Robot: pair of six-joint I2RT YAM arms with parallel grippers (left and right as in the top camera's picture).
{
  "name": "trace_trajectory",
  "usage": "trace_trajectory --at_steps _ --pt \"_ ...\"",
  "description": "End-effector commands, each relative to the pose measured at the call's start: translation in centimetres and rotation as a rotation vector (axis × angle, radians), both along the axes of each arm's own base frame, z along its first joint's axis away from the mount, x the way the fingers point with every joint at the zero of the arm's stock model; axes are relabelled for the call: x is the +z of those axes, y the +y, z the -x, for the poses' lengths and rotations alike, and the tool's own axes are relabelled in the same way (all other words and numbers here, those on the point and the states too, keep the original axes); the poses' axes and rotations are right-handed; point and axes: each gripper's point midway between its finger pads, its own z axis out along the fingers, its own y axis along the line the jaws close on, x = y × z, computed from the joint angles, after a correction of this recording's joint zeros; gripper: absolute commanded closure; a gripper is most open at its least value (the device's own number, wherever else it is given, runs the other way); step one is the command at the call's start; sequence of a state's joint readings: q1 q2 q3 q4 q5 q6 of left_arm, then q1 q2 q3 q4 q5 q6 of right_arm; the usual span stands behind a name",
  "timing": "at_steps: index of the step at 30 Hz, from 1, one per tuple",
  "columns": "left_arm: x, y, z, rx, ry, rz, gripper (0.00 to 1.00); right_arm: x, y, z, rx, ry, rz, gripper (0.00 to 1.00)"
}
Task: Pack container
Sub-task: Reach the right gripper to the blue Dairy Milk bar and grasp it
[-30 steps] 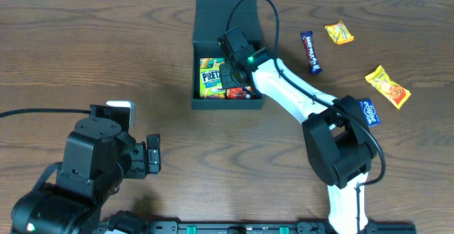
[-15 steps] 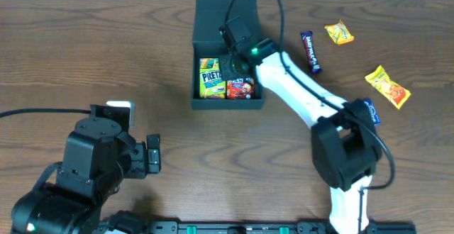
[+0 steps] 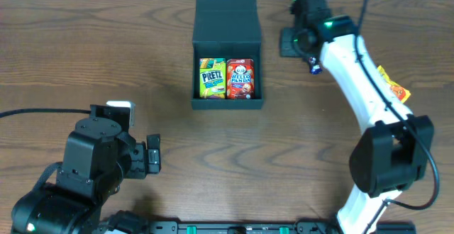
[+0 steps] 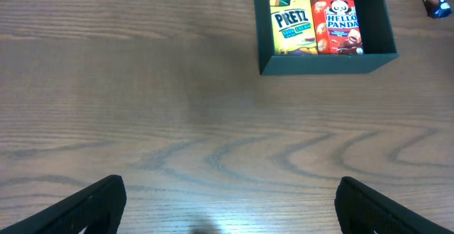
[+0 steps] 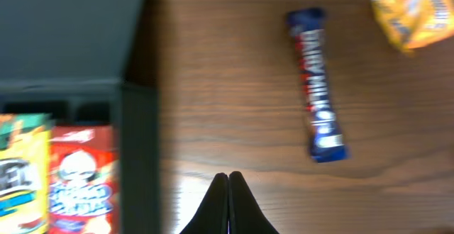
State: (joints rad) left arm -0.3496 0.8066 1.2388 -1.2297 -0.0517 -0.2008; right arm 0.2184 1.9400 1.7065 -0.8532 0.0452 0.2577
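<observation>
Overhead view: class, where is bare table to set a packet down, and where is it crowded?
Free: the broad wood left of the container, beyond the left arm; the strip in front of the container. Crowded: right of it, around the right gripper, bar and yellow packet.

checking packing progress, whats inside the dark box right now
Inside the container: a yellow-green Pretz box and a red Hello Panda box, side by side. Anything beneath them is covered.

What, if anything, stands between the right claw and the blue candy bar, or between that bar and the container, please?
Nothing visible does: only bare wood lies between the shut right claw and the blue candy bar, and between that bar and the container.
</observation>
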Motion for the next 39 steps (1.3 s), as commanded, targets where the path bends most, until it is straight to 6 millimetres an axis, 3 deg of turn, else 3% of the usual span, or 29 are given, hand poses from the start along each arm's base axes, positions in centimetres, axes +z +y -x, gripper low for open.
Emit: trace_trajectory --at_steps 1,5,6,8,10,13,18,25,35,39 --pt "0.5 0.1 0.0 -0.014 -0.016 -0.009 0.05 1.1 -2.5 -0.8 0.002 -0.033 0.034 0.96" --pt "0.5 0.1 0.0 -0.014 -0.016 -0.009 0.05 1.2 -4.3 -1.7 0.006 -0.06 0.056 0.85" --pt "0.5 0.1 0.0 -0.014 -0.015 -0.009 0.05 1.1 -4.5 -2.0 0.017 -0.069 0.065 0.77" --pt "0.5 0.1 0.0 -0.014 -0.016 -0.009 0.05 0.6 -4.9 -2.5 0.04 -0.076 0.083 0.39" --pt "0.5 0.1 0.0 -0.014 -0.016 -0.009 0.05 -0.5 -5.3 -3.0 0.035 -0.069 0.09 0.14" --pt "0.5 0.1 0.0 -0.014 -0.015 -0.009 0.05 -2.5 -6.3 -3.8 0.014 -0.05 0.108 0.04" --pt "0.5 0.1 0.0 -0.014 -0.015 -0.009 0.05 -5.6 -7.1 -5.2 -0.003 -0.036 0.11 0.03" --pt "0.5 0.1 0.0 -0.014 -0.016 -0.008 0.05 -9.1 -7.5 -6.5 -0.012 -0.027 0.11 0.11" --pt "0.5 0.1 0.0 -0.014 -0.016 -0.009 0.05 -14.0 -6.9 -6.4 0.005 0.039 0.086 0.19" --pt "0.5 0.1 0.0 -0.014 -0.015 -0.009 0.05 -14.7 -6.8 -6.3 0.009 0.051 0.081 0.31"
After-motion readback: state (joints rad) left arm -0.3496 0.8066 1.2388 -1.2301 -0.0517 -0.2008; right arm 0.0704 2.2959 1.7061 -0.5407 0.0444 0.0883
